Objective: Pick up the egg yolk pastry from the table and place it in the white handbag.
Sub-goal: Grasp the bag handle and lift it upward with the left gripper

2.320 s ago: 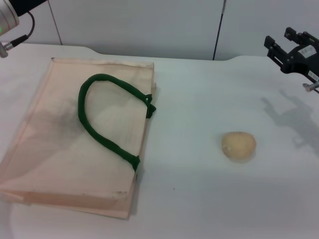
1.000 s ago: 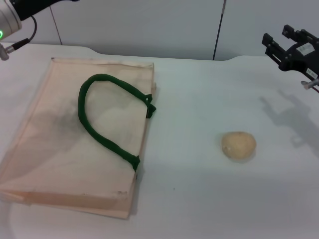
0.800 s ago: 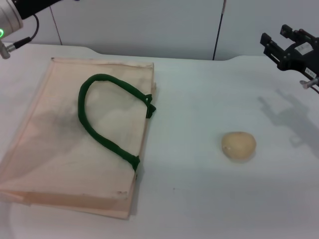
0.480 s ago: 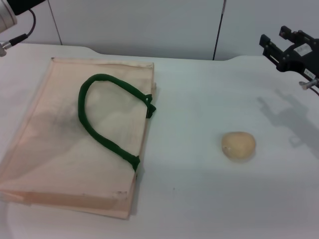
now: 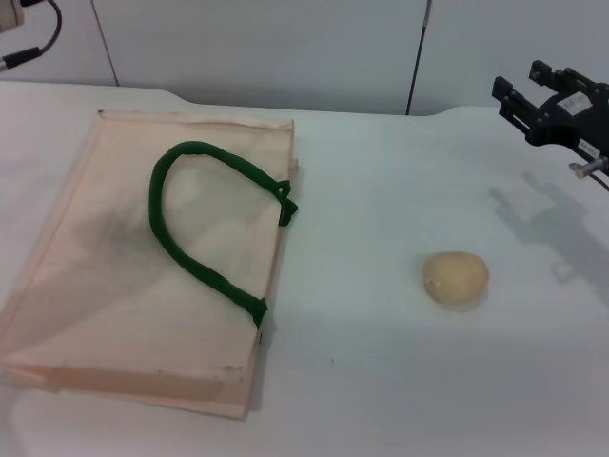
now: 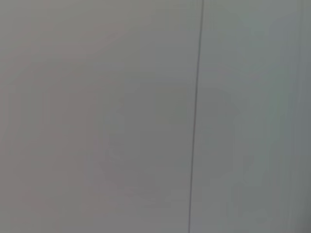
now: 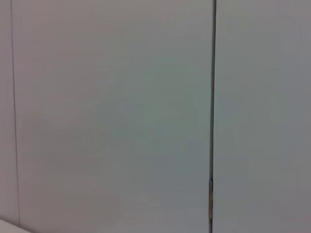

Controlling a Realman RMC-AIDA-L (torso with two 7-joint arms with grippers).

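Our right pincer (image 5: 519, 96) hangs raised with its jaws apart, holding nothing. The egg yolk pastry (image 5: 456, 278) lies on the surface (image 5: 381, 381) well below and inward of it, the white handbag (image 5: 152, 257) farther beyond.

No text, label or number can be read anywhere.

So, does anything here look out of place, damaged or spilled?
Nothing is spilled or damaged. The white handbag lies flat on the table, its mouth not open for dropping anything in. The egg yolk pastry sits intact to its right. The right tool hangs high above the far edge.
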